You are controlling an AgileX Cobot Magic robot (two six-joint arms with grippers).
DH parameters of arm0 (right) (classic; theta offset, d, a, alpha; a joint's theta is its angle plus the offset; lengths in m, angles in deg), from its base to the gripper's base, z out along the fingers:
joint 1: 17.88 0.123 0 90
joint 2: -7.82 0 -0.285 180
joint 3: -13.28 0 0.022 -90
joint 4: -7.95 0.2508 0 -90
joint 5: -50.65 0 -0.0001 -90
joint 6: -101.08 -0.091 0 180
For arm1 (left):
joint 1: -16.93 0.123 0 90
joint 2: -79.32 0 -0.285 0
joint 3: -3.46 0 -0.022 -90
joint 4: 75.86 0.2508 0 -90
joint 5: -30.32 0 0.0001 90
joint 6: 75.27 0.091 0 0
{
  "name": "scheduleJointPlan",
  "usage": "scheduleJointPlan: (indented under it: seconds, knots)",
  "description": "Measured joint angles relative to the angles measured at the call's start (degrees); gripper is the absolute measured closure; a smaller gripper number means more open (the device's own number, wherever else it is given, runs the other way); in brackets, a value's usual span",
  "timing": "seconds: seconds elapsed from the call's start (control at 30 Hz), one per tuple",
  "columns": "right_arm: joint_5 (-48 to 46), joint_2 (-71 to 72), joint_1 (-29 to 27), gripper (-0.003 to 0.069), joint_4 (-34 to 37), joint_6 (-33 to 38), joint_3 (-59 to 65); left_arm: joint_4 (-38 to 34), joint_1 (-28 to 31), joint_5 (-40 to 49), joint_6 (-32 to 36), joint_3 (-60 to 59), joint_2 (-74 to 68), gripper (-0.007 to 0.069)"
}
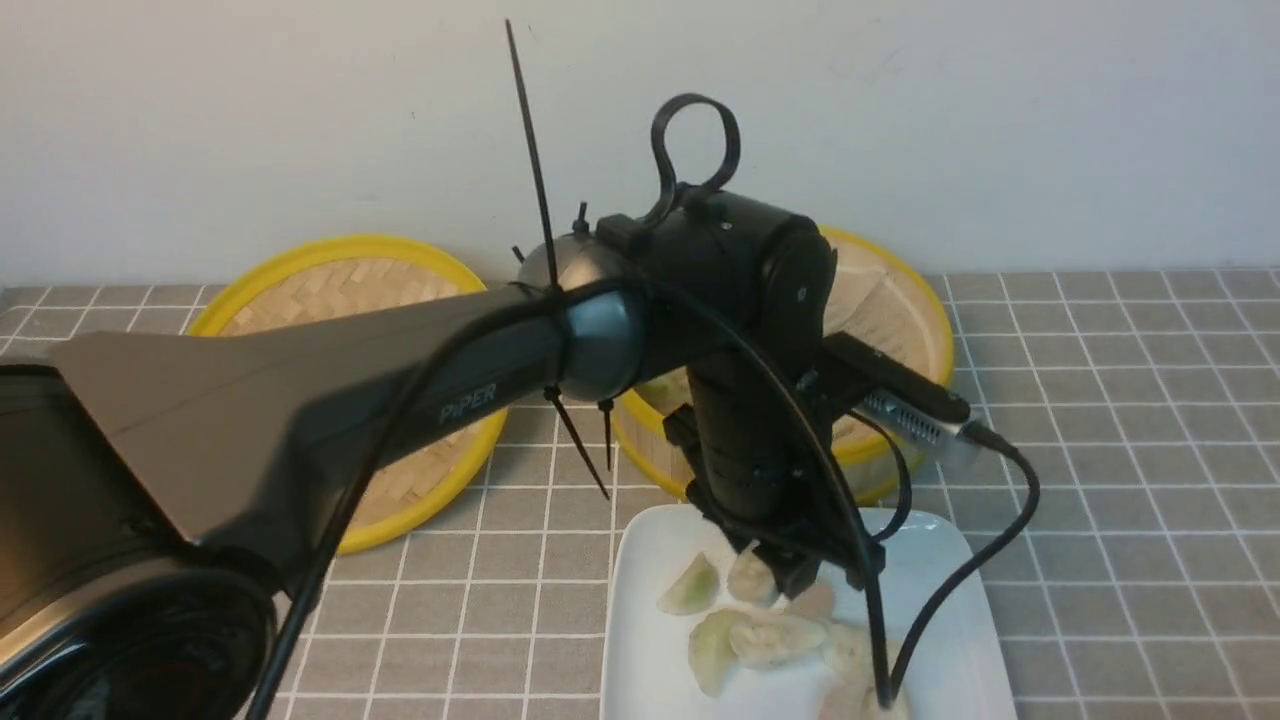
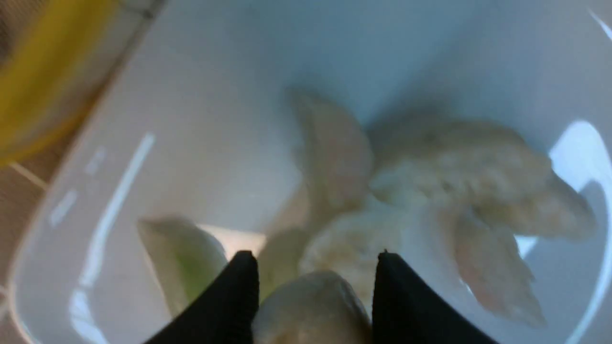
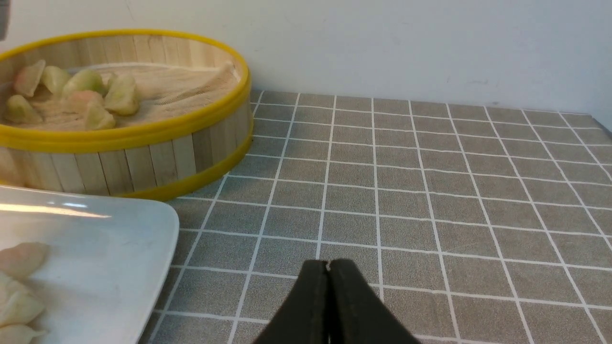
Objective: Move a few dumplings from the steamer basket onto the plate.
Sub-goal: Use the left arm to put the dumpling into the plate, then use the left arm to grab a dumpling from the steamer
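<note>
- Black left gripper [image 2: 313, 262] hangs low over the glossy white square plate [image 2: 205, 110]. Its jaws are partway open and pinched on one pale cream-white pleated dumpling [image 2: 311, 310], which fills the gap between them.
- Just beyond the jaw tips, a heap of cream and pinkish plated dumplings [image 2: 430, 177] lies on the plate, with a pale green one [image 2: 184, 258] beside one jaw. The held dumpling sits close above them, probably so it will drop only a short way and not roll off.
- The round bamboo steamer basket [image 3: 143, 157] with yellow rims stands just behind the plate, on the far side of the jaws. That likely keeps each carry short. More basket dumplings [image 3: 86, 93] lie on its cloth liner [image 3: 191, 91].
- The right gripper [image 3: 328, 267] rests over the grey tiled tablecloth [image 3: 430, 191], jaws pressed together on nothing. It is off to the side of the plate, apparently parked clear of the working arm.
- A flat woven yellow-rimmed lid [image 1: 330, 290] lies beside the basket, leaving it open.
</note>
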Motion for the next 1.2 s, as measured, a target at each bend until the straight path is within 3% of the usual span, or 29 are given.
scheduleJointPlan:
  seconds: [0.07,0.1,0.23,0.33,0.5,0.7,0.97,1.2]
  knots:
    - [0.0,0.0,0.0,0.0672,0.0,0.0,0.0,1.08,0.0,-1.49,-0.89,0.25,-0.47,0.0321]
    - [0.0,0.0,0.0,0.0672,0.0,0.0,0.0,1.77,0.0,-2.01,-2.27,0.3,-1.04,0.0253]
    - [0.0,0.0,0.0,0.0672,0.0,0.0,0.0,2.39,0.0,-1.13,-4.4,0.98,-1.77,0.0113]
    - [0.0,0.0,0.0,0.0672,0.0,0.0,0.0,3.74,0.0,-0.33,-5.8,3.94,-2.02,0.0048]
    - [0.0,0.0,0.0,0.0672,0.0,0.0,0.0,12.18,2.5,-0.22,-11.61,15.32,-2.73,0.0077]
    - [0.0,0.0,0.0,0.0672,0.0,0.0,0.0,13.05,7.94,-0.22,-11.19,23.48,-7.11,0.0132]
    - [0.0,0.0,0.0,0.0672,0.0,0.0,0.0,13.41,10.04,-0.31,-10.72,23.82,-13.29,0.0136]
    - [0.0,0.0,0.0,0.0672,0.0,0.0,0.0,19.07,10.04,-2.15,-10.84,23.82,-15.89,0.0136]
